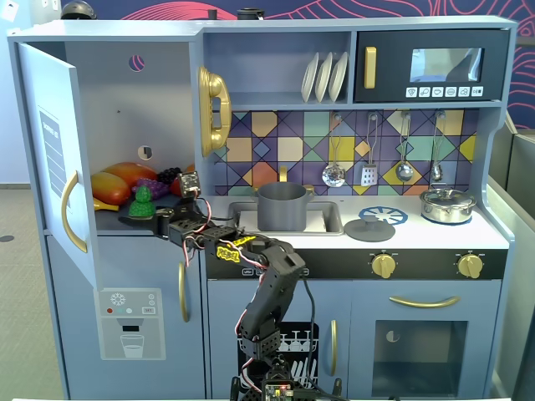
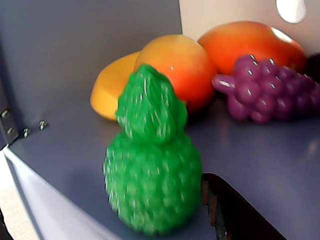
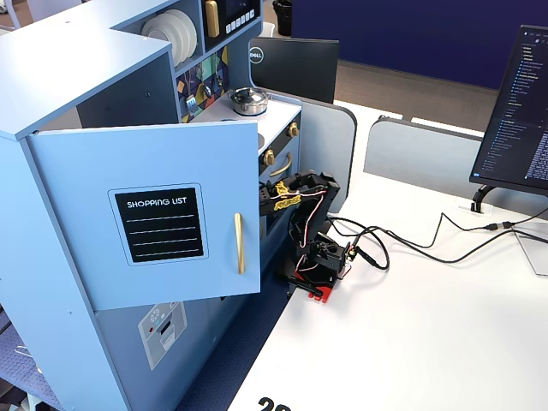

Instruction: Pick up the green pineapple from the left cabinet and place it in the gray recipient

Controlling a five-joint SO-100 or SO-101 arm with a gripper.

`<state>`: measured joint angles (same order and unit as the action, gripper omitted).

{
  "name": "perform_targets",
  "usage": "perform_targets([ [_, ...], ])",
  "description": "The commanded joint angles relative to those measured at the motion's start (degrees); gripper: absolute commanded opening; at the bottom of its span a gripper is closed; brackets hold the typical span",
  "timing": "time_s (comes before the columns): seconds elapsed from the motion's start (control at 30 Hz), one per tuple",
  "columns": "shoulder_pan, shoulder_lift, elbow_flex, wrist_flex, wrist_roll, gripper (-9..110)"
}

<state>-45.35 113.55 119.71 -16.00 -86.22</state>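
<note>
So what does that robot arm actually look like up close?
The arm is small, built of black plastic segments, with a yellow label near its elbow and thin red, white and black wires looping between the joints. Its base shows red parts and black cables trailing across the white desk. The gripper is black too.

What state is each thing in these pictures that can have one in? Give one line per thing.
left cabinet: door open
green pineapple: upright on the shelf
gripper: at the pineapple, open or shut unclear
gray recipient: upright, uncovered
gray lid: flat on the counter
silver pot: lidded
</note>
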Motion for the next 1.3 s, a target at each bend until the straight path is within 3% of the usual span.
perform_targets([
  [0.0, 2.6, -2.8, -6.8, -2.6, -0.6, 48],
  [0.57, 2.4, -14.8, -18.2, -2.6, -1.8, 43],
  [0.63, 1.7, -15.6, -19.0, -2.7, -2.5, 34],
  [0.73, -0.1, -15.0, -18.3, -2.6, -7.9, 0],
  [0.8, -0.8, -13.4, -17.2, -3.3, -7.7, 0],
  [0.9, -3.6, -3.5, -13.3, 1.0, -10.4, 0],
  [1.07, -12.7, 24.8, -4.3, 25.2, -19.9, 0],
  [1.17, -17.6, 38.4, 2.5, 28.0, -22.9, 0],
  [1.27, -15.1, 49.0, 6.1, 28.7, -24.6, 0],
])
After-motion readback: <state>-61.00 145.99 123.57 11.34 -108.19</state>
